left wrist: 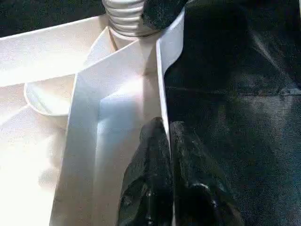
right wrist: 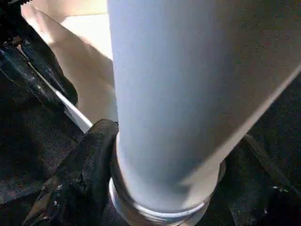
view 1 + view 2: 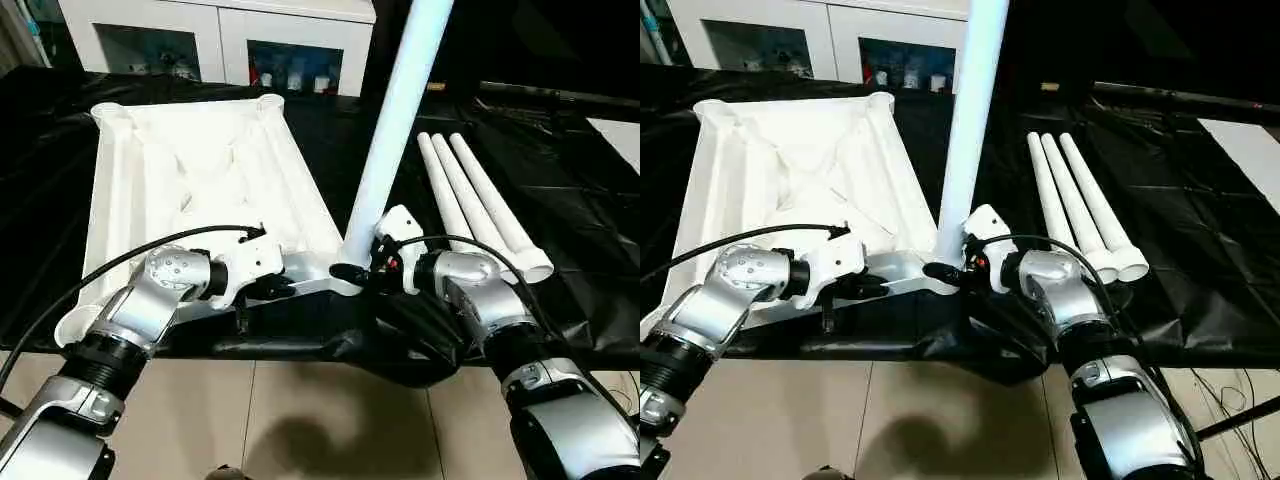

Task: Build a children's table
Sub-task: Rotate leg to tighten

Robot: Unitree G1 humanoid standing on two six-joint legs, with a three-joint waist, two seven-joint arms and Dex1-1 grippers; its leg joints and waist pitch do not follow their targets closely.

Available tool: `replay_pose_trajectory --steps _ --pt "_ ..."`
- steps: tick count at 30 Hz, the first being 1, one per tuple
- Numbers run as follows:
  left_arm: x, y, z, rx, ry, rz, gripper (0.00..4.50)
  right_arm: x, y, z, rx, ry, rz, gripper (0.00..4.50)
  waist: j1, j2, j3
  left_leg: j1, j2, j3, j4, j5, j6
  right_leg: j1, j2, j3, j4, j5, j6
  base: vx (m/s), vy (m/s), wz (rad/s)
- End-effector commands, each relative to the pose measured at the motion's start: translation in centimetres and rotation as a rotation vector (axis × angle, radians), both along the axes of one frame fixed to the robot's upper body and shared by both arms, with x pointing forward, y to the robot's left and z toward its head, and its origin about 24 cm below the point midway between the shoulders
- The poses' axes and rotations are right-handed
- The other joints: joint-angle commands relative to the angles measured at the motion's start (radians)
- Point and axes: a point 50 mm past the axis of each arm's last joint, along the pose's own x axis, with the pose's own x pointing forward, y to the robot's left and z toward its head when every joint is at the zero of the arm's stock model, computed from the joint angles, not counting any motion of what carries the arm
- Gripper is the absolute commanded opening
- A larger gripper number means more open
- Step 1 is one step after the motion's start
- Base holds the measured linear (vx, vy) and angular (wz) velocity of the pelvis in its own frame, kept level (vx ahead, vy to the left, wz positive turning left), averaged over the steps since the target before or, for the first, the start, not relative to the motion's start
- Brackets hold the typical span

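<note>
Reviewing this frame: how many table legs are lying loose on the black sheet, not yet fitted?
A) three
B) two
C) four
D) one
A: three white legs lie side by side on the black sheet to the right of the upturned tabletop, while a fourth leg stands at the tabletop's near corner socket beside the right hand.

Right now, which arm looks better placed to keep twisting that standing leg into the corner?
The right. Its end effector sits around the base of the upright leg, while the left end effector is pinched on the tabletop rim, steadying it.
</note>
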Motion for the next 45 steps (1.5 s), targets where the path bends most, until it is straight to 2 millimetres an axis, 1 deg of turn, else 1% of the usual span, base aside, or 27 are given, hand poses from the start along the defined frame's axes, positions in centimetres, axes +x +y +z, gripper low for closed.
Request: replay_pose_trajectory --steps 1,6,9,12,13,14,15,17,19,20,21,22,25,26,27,29,31,32,33,35,36,38,40,41,42,43,45 --pt "-0.4 -1.0 0.6 -0.019 -0.015 -0.083 0.00 -0.4 -0.5 -0.6 -0.017 0.009 -0.005 2.75 -0.003 0.013 -0.065 0.014 0.031 -0.002 -0.050 -0.013 0.078 0.059 -0.080 0.054 -0.049 0.258 -0.256 0.000 0.000 0.00" --pt "-0.4 -0.8 0.4 -0.011 -0.004 -0.080 0.00 -0.6 -0.8 -1.4 -0.017 0.042 -0.038 2.72 -0.003 0.013 -0.065 0.014 0.031 -0.002 -0.050 -0.020 0.076 0.058 -0.080 0.055 -0.049 0.247 -0.256 0.000 0.000 0.00" --pt "0.1 -0.9 0.0 -0.013 0.000 -0.014 0.00 -0.3 -1.2 -2.5 0.005 0.094 -0.192 2.72 -0.005 0.015 -0.062 0.016 0.033 -0.002 -0.052 -0.035 0.066 0.055 -0.081 0.056 -0.051 0.220 -0.257 0.000 0.000 0.00" --pt "0.9 -1.5 -0.5 -0.042 0.024 0.101 0.00 0.0 -1.1 -3.7 0.022 0.146 -0.385 2.72 -0.009 0.018 -0.057 0.021 0.035 -0.002 -0.059 -0.085 0.027 0.050 -0.083 0.057 -0.059 0.128 -0.254 0.000 0.000 0.00" --pt "0.9 -1.6 -0.5 -0.043 0.027 0.108 0.00 0.0 -1.1 -3.8 0.023 0.149 -0.397 2.72 -0.009 0.018 -0.056 0.023 0.035 -0.003 -0.062 -0.117 0.007 0.050 -0.085 0.056 -0.065 0.067 -0.248 0.000 0.000 0.00" --pt "1.0 -1.6 -0.5 -0.042 0.027 0.111 0.00 0.0 -1.0 -3.8 0.024 0.150 -0.402 2.72 -0.009 0.017 -0.056 0.021 0.034 -0.005 -0.063 -0.128 0.001 0.053 -0.086 0.055 -0.066 0.043 -0.244 0.000 0.000 0.00" --pt "1.7 -2.2 -1.0 -0.020 0.021 0.200 0.00 0.3 -0.6 -4.4 0.044 0.190 -0.550 2.72 -0.011 0.024 -0.056 0.021 0.034 -0.004 -0.063 -0.141 -0.010 0.050 -0.087 0.058 -0.068 0.024 -0.234 0.000 0.000 0.00" --pt "2.3 -2.8 -1.4 -0.019 0.020 0.299 0.00 0.5 0.0 -4.7 0.048 0.213 -0.648 2.72 -0.014 0.021 -0.049 0.028 0.033 -0.004 -0.069 -0.205 -0.035 0.043 -0.087 0.059 -0.081 -0.089 -0.217 0.000 0.000 0.00" --pt "2.7 -3.2 -1.5 -0.025 0.022 0.350 0.00 0.6 0.3 -4.8 0.044 0.222 -0.689 2.72 -0.012 0.019 -0.045 0.030 0.032 -0.005 -0.069 -0.244 -0.042 0.039 -0.090 0.062 -0.092 -0.172 -0.195 0.000 0.000 0.00" --pt "3.1 -4.1 -1.6 -0.023 0.013 0.417 0.00 0.7 1.0 -4.9 0.043 0.244 -0.759 2.72 -0.011 0.016 -0.045 0.032 0.032 -0.006 -0.071 -0.261 -0.047 0.036 -0.089 0.061 -0.097 -0.206 -0.181 0.000 0.000 0.00" --pt "3.2 -4.6 -1.7 -0.020 0.009 0.426 0.00 0.7 1.4 -4.9 0.047 0.254 -0.785 2.72 -0.009 0.017 -0.045 0.037 0.033 -0.006 -0.071 -0.268 -0.050 0.033 -0.089 0.062 -0.097 -0.219 -0.177 0.000 0.000 0.00" --pt "3.3 -5.0 -1.7 -0.017 0.005 0.432 0.00 0.8 1.8 -4.9 0.051 0.265 -0.808 2.72 -0.008 0.010 -0.046 0.038 0.034 -0.007 -0.071 -0.271 -0.048 0.032 -0.090 0.061 -0.099 -0.228 -0.172 0.000 0.000 0.00" --pt "3.5 -5.5 -1.6 0.019 -0.027 0.421 0.00 1.0 2.7 -4.5 0.055 0.268 -0.824 2.72 -0.005 0.018 -0.050 0.026 0.033 -0.010 -0.073 -0.233 -0.040 0.037 -0.090 0.060 -0.092 -0.160 -0.155 0.000 0.000 0.00" --pt "3.5 -5.5 -1.6 0.027 -0.036 0.412 0.00 1.1 3.0 -4.3 0.053 0.263 -0.820 2.72 -0.007 0.015 -0.052 0.022 0.032 -0.009 -0.072 -0.209 -0.036 0.040 -0.087 0.060 -0.087 -0.110 -0.156 0.000 0.000 0.00" --pt "3.5 -5.6 -1.5 0.034 -0.047 0.401 0.00 1.2 3.3 -4.1 0.052 0.258 -0.814 2.72 -0.005 0.020 -0.053 0.022 0.031 -0.010 -0.071 -0.201 -0.034 0.040 -0.088 0.059 -0.085 -0.091 -0.159 0.000 0.000 0.00" --pt "3.5 -5.4 -1.5 0.041 -0.051 0.391 0.00 1.4 3.6 -3.8 0.055 0.244 -0.798 2.72 -0.006 0.019 -0.054 0.020 0.030 -0.007 -0.069 -0.179 -0.026 0.043 -0.086 0.059 -0.081 -0.030 -0.168 0.000 0.000 0.00" --pt "3.5 -5.1 -1.5 0.053 -0.058 0.388 0.00 1.6 4.1 -3.3 0.093 0.236 -0.774 2.72 -0.007 0.018 -0.053 0.021 0.030 -0.007 -0.070 -0.188 -0.025 0.042 -0.086 0.058 -0.082 -0.038 -0.171 0.000 0.000 0.00" --pt "3.5 -5.0 -1.4 0.055 -0.064 0.380 0.00 1.7 4.5 -2.9 0.124 0.228 -0.747 2.72 -0.007 0.018 -0.051 0.021 0.030 -0.007 -0.070 -0.209 -0.026 0.041 -0.087 0.059 -0.086 -0.073 -0.171 0.000 0.000 0.00" --pt "3.4 -4.8 -1.4 0.059 -0.068 0.372 0.00 1.8 4.7 -2.6 0.145 0.215 -0.724 2.72 -0.007 0.021 -0.052 0.022 0.031 -0.007 -0.071 -0.214 -0.027 0.040 -0.088 0.059 -0.086 -0.081 -0.171 0.000 0.000 0.00" --pt "3.3 -4.7 -1.3 0.058 -0.072 0.349 0.00 2.0 4.8 -2.1 0.178 0.200 -0.694 3.42 -0.007 0.019 -0.053 0.021 0.032 -0.007 -0.071 -0.209 -0.024 0.040 -0.088 0.060 -0.086 -0.075 -0.173 0.000 0.000 0.00" --pt "3.2 -4.7 -1.3 0.053 -0.064 0.335 0.00 2.1 4.9 -1.8 0.199 0.199 -0.679 3.42 -0.007 0.019 -0.053 0.019 0.032 -0.007 -0.070 -0.206 -0.020 0.042 -0.089 0.060 -0.085 -0.067 -0.175 0.000 0.000 0.00" --pt "2.7 -4.5 -1.3 0.050 -0.059 0.263 0.00 2.4 4.5 -1.2 0.207 0.164 -0.655 3.43 -0.016 0.018 -0.056 0.009 0.031 -0.009 -0.070 -0.166 -0.008 0.049 -0.087 0.058 -0.079 -0.020 -0.183 0.000 0.000 0.00" --pt "2.7 -4.0 -1.2 0.054 -0.056 0.257 0.00 2.6 4.3 -0.8 0.204 0.142 -0.622 3.53 -0.018 0.020 -0.060 0.013 0.031 -0.006 -0.065 -0.120 0.006 0.048 -0.085 0.058 -0.071 0.059 -0.201 0.000 0.000 0.00" --pt "2.7 -3.9 -1.2 0.053 -0.056 0.254 0.00 2.7 4.1 -0.7 0.202 0.135 -0.612 3.73 -0.019 0.020 -0.059 0.011 0.030 -0.005 -0.063 -0.101 0.014 0.050 -0.084 0.057 -0.068 0.092 -0.214 0.000 0.000 0.00" --pt "2.5 -3.5 -1.1 0.044 -0.044 0.241 0.00 2.7 3.7 -0.3 0.190 0.111 -0.560 3.73 -0.020 0.017 -0.060 0.012 0.030 -0.004 -0.062 -0.093 0.019 0.051 -0.082 0.056 -0.068 0.105 -0.218 0.000 0.000 0.00" --pt "2.4 -3.4 -1.0 0.035 -0.039 0.226 0.00 2.8 3.4 -0.2 0.181 0.099 -0.537 3.73 -0.022 0.019 -0.061 0.009 0.029 -0.004 -0.061 -0.078 0.028 0.053 -0.083 0.055 -0.064 0.128 -0.227 0.000 0.000 0.00" --pt "1.9 -3.2 -0.7 -0.007 -0.029 0.149 0.00 2.7 2.6 0.0 0.148 0.065 -0.447 3.73 -0.026 0.020 -0.063 0.010 0.030 -0.003 -0.058 -0.060 0.042 0.052 -0.082 0.055 -0.061 0.166 -0.242 0.000 0.000 0.00"
